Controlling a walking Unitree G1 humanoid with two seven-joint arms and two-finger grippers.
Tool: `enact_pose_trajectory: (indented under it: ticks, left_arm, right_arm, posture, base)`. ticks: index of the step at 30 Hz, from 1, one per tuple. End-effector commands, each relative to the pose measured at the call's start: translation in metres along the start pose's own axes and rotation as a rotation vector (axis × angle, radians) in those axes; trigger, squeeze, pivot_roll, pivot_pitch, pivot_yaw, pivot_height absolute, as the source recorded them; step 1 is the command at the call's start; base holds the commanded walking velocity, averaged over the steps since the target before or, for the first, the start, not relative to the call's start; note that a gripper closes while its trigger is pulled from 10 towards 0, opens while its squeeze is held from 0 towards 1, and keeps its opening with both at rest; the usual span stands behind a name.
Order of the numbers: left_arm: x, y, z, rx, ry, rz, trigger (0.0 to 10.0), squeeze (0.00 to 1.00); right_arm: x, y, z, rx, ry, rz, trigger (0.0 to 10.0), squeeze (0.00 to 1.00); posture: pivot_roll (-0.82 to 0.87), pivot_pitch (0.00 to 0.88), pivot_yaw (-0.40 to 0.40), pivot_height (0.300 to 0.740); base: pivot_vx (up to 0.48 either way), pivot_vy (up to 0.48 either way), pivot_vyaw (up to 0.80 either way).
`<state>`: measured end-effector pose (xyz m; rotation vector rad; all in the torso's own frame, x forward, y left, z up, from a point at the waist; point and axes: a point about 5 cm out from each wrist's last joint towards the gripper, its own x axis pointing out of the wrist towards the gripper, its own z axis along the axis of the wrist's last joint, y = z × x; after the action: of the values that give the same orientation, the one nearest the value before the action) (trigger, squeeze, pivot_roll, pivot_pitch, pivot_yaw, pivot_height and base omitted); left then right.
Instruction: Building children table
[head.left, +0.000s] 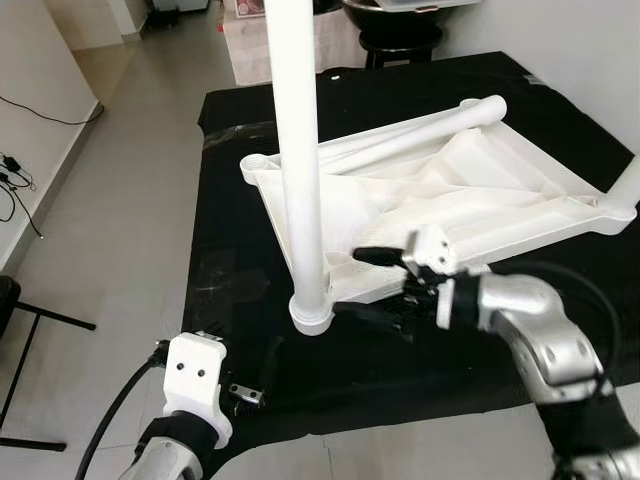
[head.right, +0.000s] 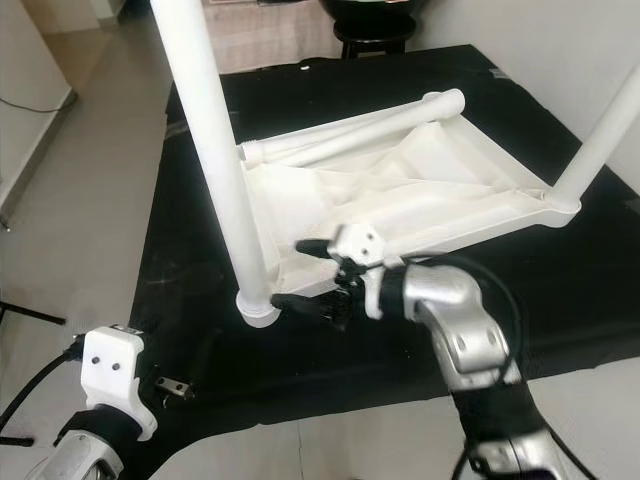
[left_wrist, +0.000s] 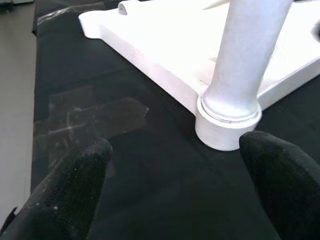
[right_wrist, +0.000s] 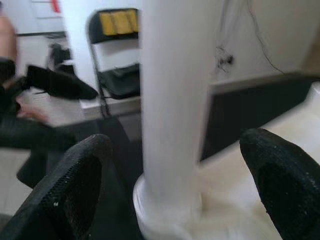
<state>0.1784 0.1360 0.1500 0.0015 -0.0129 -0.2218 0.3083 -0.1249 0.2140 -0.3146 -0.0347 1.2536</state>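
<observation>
Left gripper (head.left: 245, 392) sits nearest, low at the near-left edge of the black mat (head.left: 230, 200), fingers (left_wrist: 75, 195) spread and empty, aimed at the base of the upright leg (head.left: 300, 170).

Right gripper (head.right: 305, 272) reaches in from the right, fingers (right_wrist: 280, 180) parted on either side of that same leg, close to it but not clamped — probably poised to grip and seat or twist it.

White tabletop (head.left: 480, 190) lies upside down mid-mat so its corner sockets face up. Near-left socket (head.left: 311, 313) holds the upright leg; another leg (head.right: 605, 135) stands at the right corner; a loose leg (head.left: 420, 128) lies across the far edge.

Mat covers a table above pale floor tile (head.left: 110, 200). Folding chair (right_wrist: 117, 55) and a stool (head.left: 400, 40) stand beyond.
</observation>
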Motion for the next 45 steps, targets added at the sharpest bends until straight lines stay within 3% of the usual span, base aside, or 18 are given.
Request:
enact_pose_trajectory:
  ticks: [1, 6, 7, 12, 13, 14, 17, 18, 25, 28, 32, 33, 34, 35, 37, 38, 39, 45]
  left_arm:
    - [-0.005, -0.001, 0.003, 0.015, -0.008, -0.029, 10.0, 0.00]
    - [-0.010, -0.009, 0.007, -0.012, -0.020, -0.081, 10.0, 0.00]
    - [-0.015, -0.013, 0.009, -0.021, -0.012, -0.111, 10.0, 0.00]
    - [-0.016, -0.014, 0.009, -0.025, -0.007, -0.117, 10.0, 0.00]
    - [-0.018, -0.013, 0.009, -0.022, -0.004, -0.114, 10.0, 0.00]
    - [-0.018, -0.013, 0.009, -0.022, -0.003, -0.114, 10.0, 0.00]
    - [-0.018, -0.013, 0.009, -0.022, -0.003, -0.114, 10.0, 0.00]
    - [-0.018, -0.013, 0.009, -0.022, -0.003, -0.115, 10.0, 0.00]
    - [-0.019, -0.014, 0.010, -0.025, 0.001, -0.128, 10.0, 0.00]
    - [-0.018, -0.012, 0.009, -0.024, 0.003, -0.133, 10.0, 0.00]
    - [-0.018, -0.011, 0.009, -0.024, 0.003, -0.132, 10.0, 0.00]
    - [-0.018, -0.009, 0.008, -0.024, 0.004, -0.130, 10.0, 0.00]
    - [-0.018, -0.009, 0.008, -0.024, 0.004, -0.130, 10.0, 0.00]
    - [-0.016, -0.007, 0.008, -0.031, 0.004, -0.122, 10.0, 0.00]
    - [-0.016, -0.007, 0.008, -0.031, 0.004, -0.122, 10.0, 0.00]
    - [-0.014, -0.004, 0.007, -0.037, 0.005, -0.117, 10.0, 0.00]
    - [-0.010, -0.003, 0.005, -0.040, 0.005, -0.122, 10.0, 0.00]
    - [-0.007, -0.002, 0.004, -0.028, 0.002, -0.118, 10.0, 0.00]
  right_arm:
    - [0.014, 0.001, -0.002, 0.003, -0.017, 0.049, 10.0, 0.00]
    - [0.027, 0.003, 0.002, 0.013, -0.045, 0.132, 10.0, 0.00]
    - [0.036, 0.006, 0.003, 0.011, -0.047, 0.199, 10.0, 0.00]
    - [0.040, 0.008, 0.003, 0.009, -0.045, 0.227, 10.0, 0.00]
    - [0.047, 0.008, 0.004, 0.009, -0.052, 0.235, 7.9, 0.00]
    - [0.049, 0.007, 0.002, 0.008, -0.047, 0.220, 2.3, 0.00]
    - [0.051, 0.007, 0.001, 0.007, -0.042, 0.208, 2.3, 0.00]
    - [0.049, 0.005, -0.002, 0.013, -0.035, 0.183, 0.0, 0.00]
    - [0.019, 0.002, -0.020, 0.088, -0.006, 0.058, 0.0, 0.00]
    - [-0.007, 0.007, -0.028, 0.164, 0.000, -0.119, 0.0, 0.00]
    - [-0.013, 0.009, -0.030, 0.188, 0.009, -0.183, 0.0, 0.00]
    - [-0.018, 0.017, -0.035, 0.234, 0.039, -0.323, 0.0, 0.00]
    - [-0.018, 0.017, -0.035, 0.234, 0.039, -0.323, 0.0, 0.00]
    - [-0.033, 0.021, -0.046, 0.246, 0.151, -0.710, 0.0, 0.00]
    - [-0.033, 0.021, -0.046, 0.246, 0.151, -0.710, 0.0, 0.00]
    - [-0.040, 0.036, -0.051, 0.249, 0.213, -0.872, 0.0, 0.00]
    - [-0.041, 0.036, -0.052, 0.253, 0.227, -0.976, 0.0, 0.00]
    - [-0.014, 0.032, -0.042, 0.307, 0.144, -0.895, 0.0, 0.00]
  posture:
    - [0.00, 0.201, 0.038, 0.740]
    - [0.02, 0.218, 0.036, 0.740]
    - [0.02, 0.227, 0.037, 0.740]
    - [0.02, 0.227, 0.037, 0.740]
    - [0.03, 0.236, 0.038, 0.740]
    - [0.03, 0.241, 0.038, 0.740]
    - [0.03, 0.241, 0.038, 0.740]
    - [0.02, 0.245, 0.040, 0.740]
    - [0.01, 0.251, 0.046, 0.740]
    - [-0.01, 0.253, 0.046, 0.740]
    - [-0.02, 0.256, 0.045, 0.740]
    - [-0.03, 0.253, 0.048, 0.740]
    - [-0.03, 0.253, 0.048, 0.740]
    - [-0.05, 0.254, 0.052, 0.740]
    - [-0.05, 0.254, 0.052, 0.740]
    - [-0.05, 0.253, 0.069, 0.740]
    - [-0.04, 0.223, 0.059, 0.740]
    - [-0.04, 0.207, 0.058, 0.740]
  base:
    - [0.000, 0.000, 0.00]
    - [0.000, 0.000, 0.00]
    - [0.000, 0.000, 0.00]
    - [0.000, 0.000, 0.00]
    - [0.000, 0.000, 0.00]
    - [0.000, 0.000, 0.00]
    - [0.000, 0.000, 0.00]
    - [0.000, 0.000, 0.00]
    - [0.000, 0.000, 0.00]
    - [0.000, 0.000, 0.00]
    - [0.000, 0.000, 0.00]
    - [0.000, 0.000, 0.00]
    - [0.000, 0.000, 0.00]
    - [0.000, 0.000, 0.00]
    - [0.000, 0.000, 0.00]
    - [0.000, 0.000, 0.00]
    - [0.000, 0.000, 0.00]
    - [0.000, 0.000, 0.00]
